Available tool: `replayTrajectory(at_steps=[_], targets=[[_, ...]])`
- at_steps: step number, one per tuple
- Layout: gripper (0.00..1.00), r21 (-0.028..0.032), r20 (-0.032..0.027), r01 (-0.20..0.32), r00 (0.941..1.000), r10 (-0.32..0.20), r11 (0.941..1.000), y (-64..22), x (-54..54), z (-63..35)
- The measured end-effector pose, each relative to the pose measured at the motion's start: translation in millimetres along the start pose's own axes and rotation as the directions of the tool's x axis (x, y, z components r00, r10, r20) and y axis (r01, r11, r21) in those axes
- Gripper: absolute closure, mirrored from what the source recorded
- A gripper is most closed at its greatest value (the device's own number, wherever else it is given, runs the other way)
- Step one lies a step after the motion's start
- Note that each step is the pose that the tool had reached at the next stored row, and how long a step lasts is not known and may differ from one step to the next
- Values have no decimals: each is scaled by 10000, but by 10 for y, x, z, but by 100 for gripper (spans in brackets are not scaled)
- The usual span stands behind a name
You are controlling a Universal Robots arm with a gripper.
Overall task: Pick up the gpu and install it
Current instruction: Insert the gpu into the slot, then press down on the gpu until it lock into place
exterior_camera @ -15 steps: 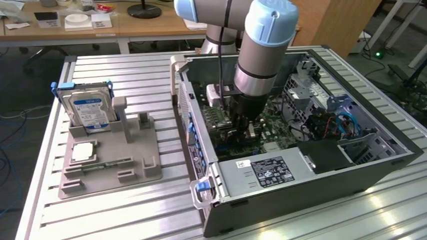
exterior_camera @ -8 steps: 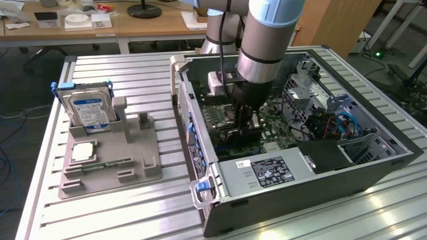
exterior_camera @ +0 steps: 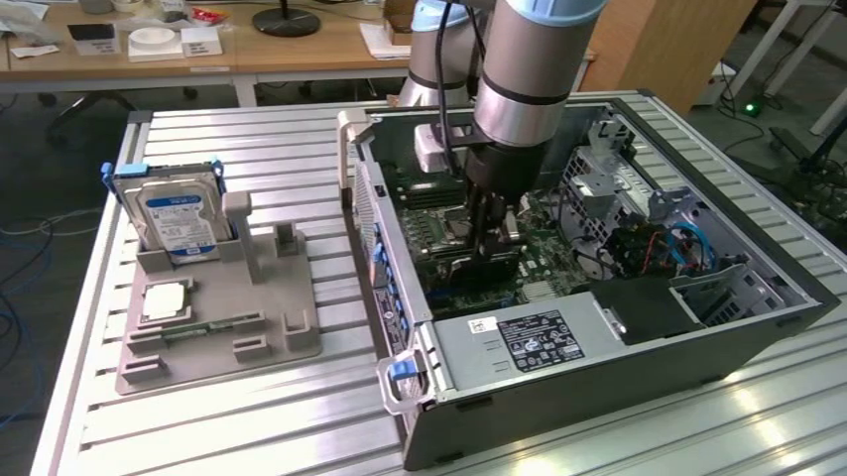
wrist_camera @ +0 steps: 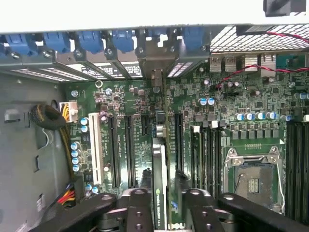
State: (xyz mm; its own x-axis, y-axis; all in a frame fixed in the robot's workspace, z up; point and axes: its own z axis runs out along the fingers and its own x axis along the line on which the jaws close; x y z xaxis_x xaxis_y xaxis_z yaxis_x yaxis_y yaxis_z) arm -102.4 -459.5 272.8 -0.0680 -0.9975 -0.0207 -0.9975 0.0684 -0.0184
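The gpu stands on edge among the black expansion slots of the green motherboard, inside the open computer case. Its silver end bracket reaches the row of blue slot clips at the case's rear wall. My gripper is shut on the card, one black finger on each side of it. In the exterior view the gripper is down inside the case over the board, with the dark gpu just below it.
A grey fixture at the exterior view's left holds a hard drive, a processor chip and a memory stick. The power supply fills the case's near end. A processor socket and a cable bundle flank the slots.
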Motion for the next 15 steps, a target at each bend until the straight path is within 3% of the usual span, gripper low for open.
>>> replayTrajectory(at_steps=[1, 3, 4, 6, 15], targets=[[66, 1, 0, 1, 10000, -1, 10000, 0, 0, 0], [79, 1, -2, 1, 10000, -1, 10000, 0, 0, -1], [79, 1, -2, 1, 10000, -1, 10000, 0, 0, -1], [90, 3, -2, 1, 10000, -1, 10000, 0, 0, -1], [89, 14, -1, 0, 10000, 0, 10000, 0, 0, -1]])
